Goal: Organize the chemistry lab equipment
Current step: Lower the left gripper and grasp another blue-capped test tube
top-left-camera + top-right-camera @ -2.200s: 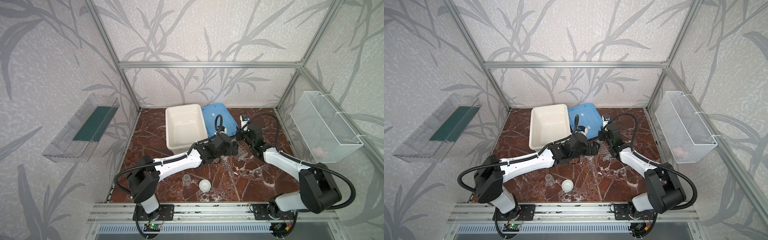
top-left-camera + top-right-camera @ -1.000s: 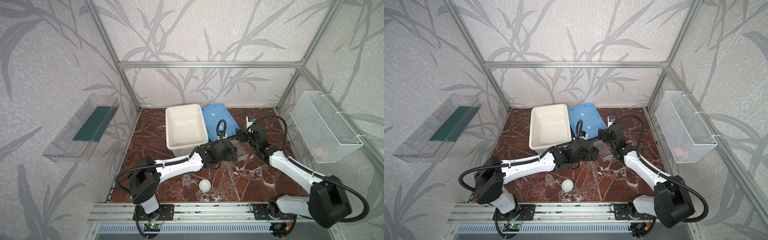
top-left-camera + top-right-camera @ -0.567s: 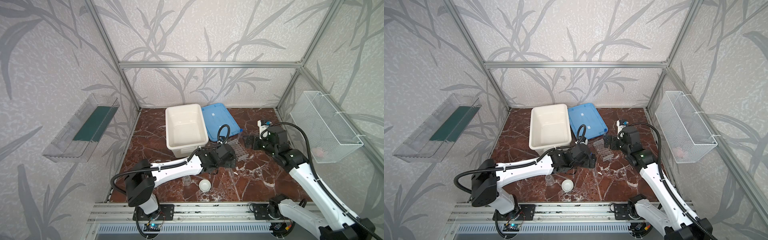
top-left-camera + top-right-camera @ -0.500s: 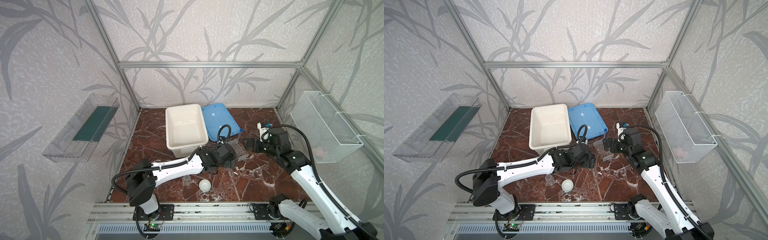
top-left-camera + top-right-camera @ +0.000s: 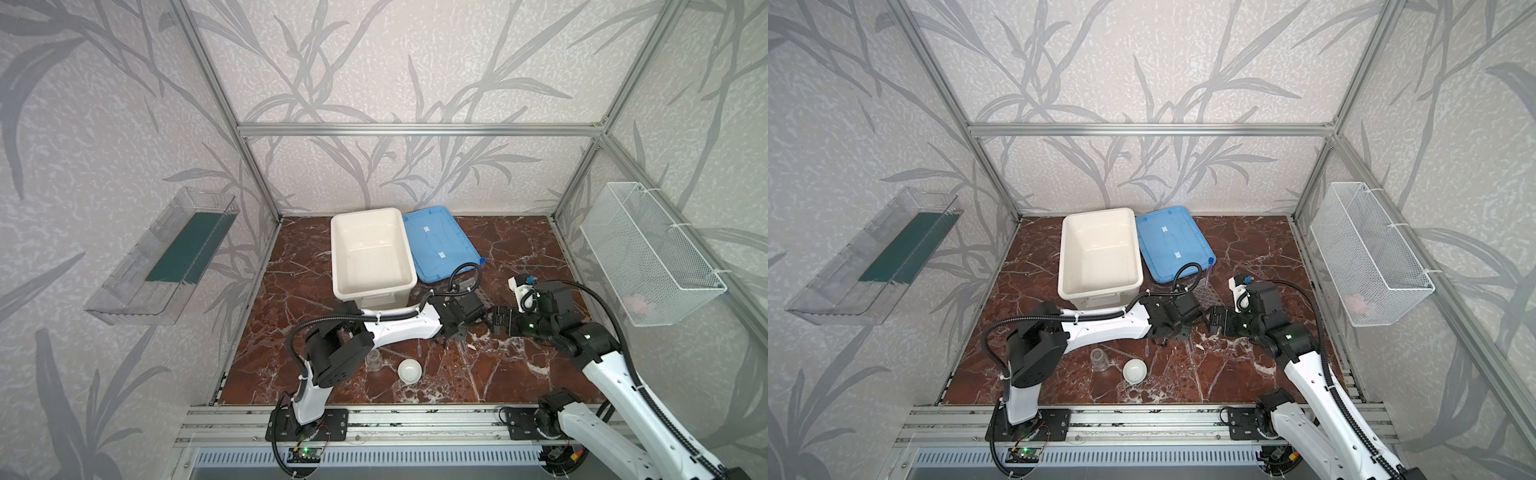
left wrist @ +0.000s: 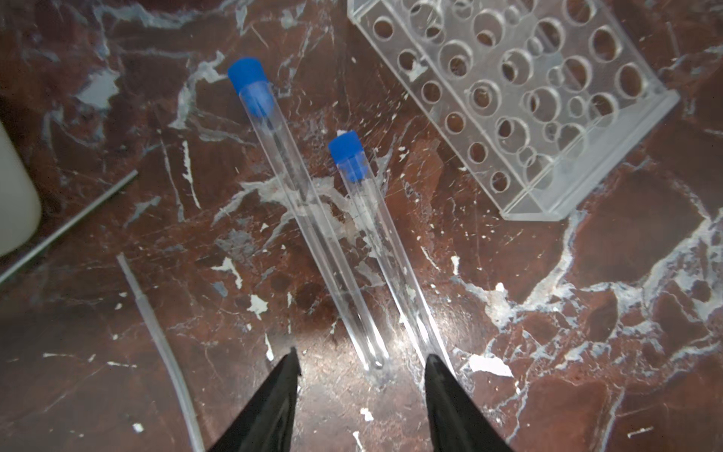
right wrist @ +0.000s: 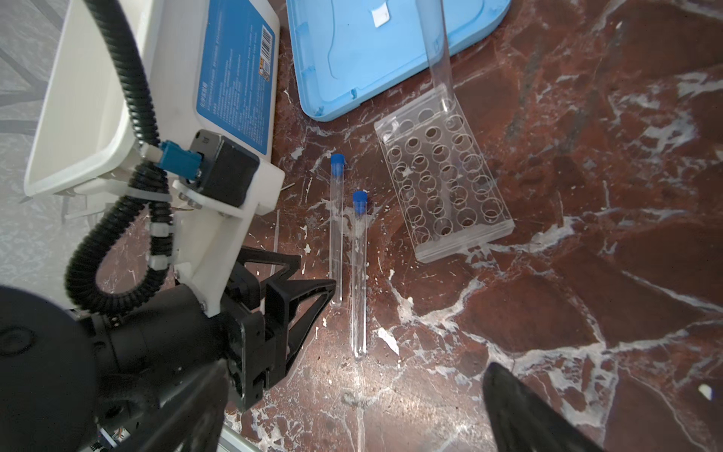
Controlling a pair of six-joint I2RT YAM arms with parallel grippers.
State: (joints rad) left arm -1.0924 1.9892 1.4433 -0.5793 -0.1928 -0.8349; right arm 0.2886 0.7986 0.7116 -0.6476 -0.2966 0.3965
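Two clear blue-capped test tubes (image 6: 313, 219) (image 6: 391, 250) lie side by side on the marble floor. My left gripper (image 6: 362, 364) (image 5: 453, 337) hovers low at their round ends, open, with the end of one tube between its fingers and untouched. The clear grid-holed rack (image 6: 528, 101) (image 7: 442, 184) stands beside them, with a third tube (image 7: 438, 58) upright in its far corner. My right gripper (image 7: 354, 395) (image 5: 496, 320) is wide open just right of the left one, holding nothing. A small glass jar (image 5: 375, 359) and a white dish (image 5: 409, 370) sit near the front.
A thin rod (image 6: 66, 227) and a clear dropper (image 6: 164, 352) lie beside the tubes. The white tub (image 5: 370, 253) and its blue lid (image 5: 436, 245) sit at the back. A wire basket (image 5: 648, 257) hangs on the right wall, a clear shelf (image 5: 166, 257) on the left.
My left gripper has come forward and down to the tubes' ends and its jaws have narrowed. The right arm swung out to the right, then back in beside the left gripper.
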